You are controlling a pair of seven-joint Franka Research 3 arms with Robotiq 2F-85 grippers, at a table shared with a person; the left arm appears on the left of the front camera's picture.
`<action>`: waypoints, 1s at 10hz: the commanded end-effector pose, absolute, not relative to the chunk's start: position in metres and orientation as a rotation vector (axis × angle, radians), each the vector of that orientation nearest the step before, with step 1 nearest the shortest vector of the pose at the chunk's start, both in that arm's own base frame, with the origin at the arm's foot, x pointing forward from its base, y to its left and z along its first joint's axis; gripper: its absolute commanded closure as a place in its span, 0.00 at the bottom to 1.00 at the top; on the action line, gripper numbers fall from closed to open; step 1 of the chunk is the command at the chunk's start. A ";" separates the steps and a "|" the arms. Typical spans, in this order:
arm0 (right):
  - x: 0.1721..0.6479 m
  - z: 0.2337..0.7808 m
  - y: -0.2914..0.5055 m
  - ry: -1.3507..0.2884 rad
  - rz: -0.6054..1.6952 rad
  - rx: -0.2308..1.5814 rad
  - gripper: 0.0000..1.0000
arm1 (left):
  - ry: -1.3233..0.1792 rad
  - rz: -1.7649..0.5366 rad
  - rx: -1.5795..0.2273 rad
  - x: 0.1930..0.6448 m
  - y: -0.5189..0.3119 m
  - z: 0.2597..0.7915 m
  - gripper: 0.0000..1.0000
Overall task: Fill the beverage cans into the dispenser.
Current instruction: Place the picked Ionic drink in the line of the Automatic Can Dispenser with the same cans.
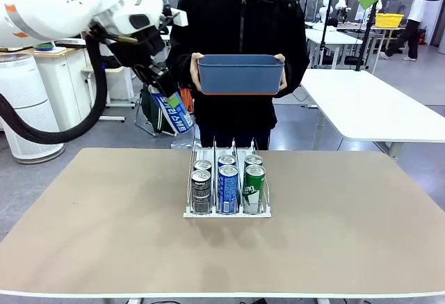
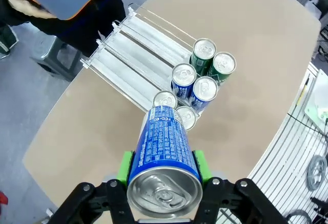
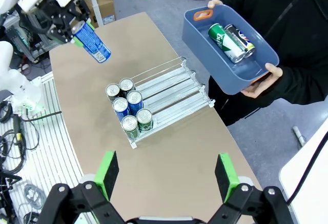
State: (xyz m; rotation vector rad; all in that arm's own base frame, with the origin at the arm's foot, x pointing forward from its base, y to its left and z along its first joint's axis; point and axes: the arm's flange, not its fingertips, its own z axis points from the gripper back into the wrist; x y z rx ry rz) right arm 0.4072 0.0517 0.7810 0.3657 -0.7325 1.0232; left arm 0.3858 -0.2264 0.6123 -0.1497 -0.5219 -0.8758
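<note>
Bringing the blue can (image 1: 173, 112) down well means first turning it upright, since it hangs tilted in the air, up and to the left of the dispenser (image 1: 227, 213) toward its far end. As I judge it, the middle lane is the likely slot, because the two blue cans among the six standing cans (image 1: 228, 182) sit there, packed at the robot-side end of the dispenser, two to each lane. The far stretch of all three lanes lies bare, so the can should be lowered straight between the thin rails behind those cans and released only once its base is seated. A skewed descent could catch a rail or nudge the neighbours. The left gripper (image 2: 163, 168) pinches the blue can across its body, green pads pressed to either side near the silver top. The right gripper (image 3: 167, 175) hovers high and well to the right of the dispenser with its jaws spread wide, holding and touching nothing. Beyond the dispenser's far end, a person holds a blue tub (image 1: 240, 74) with two more cans (image 3: 233, 39) lying inside.
</note>
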 end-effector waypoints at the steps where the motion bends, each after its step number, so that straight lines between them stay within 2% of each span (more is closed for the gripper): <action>1: 0.408 0.781 0.052 -0.734 1.025 0.377 0.00 | -0.543 -0.792 -0.018 0.366 -0.247 0.606 0.43; 5: 0.408 0.781 0.052 -0.734 1.025 0.377 0.00 | -0.510 -0.838 -0.014 0.325 -0.299 0.574 0.43; 9: 0.408 0.781 0.052 -0.734 1.025 0.377 0.00 | -0.464 -0.876 -0.112 0.312 -0.331 0.541 0.43; 10: 0.408 0.781 0.052 -0.734 1.025 0.377 0.00 | -0.422 -0.956 -0.202 0.312 -0.332 0.543 0.43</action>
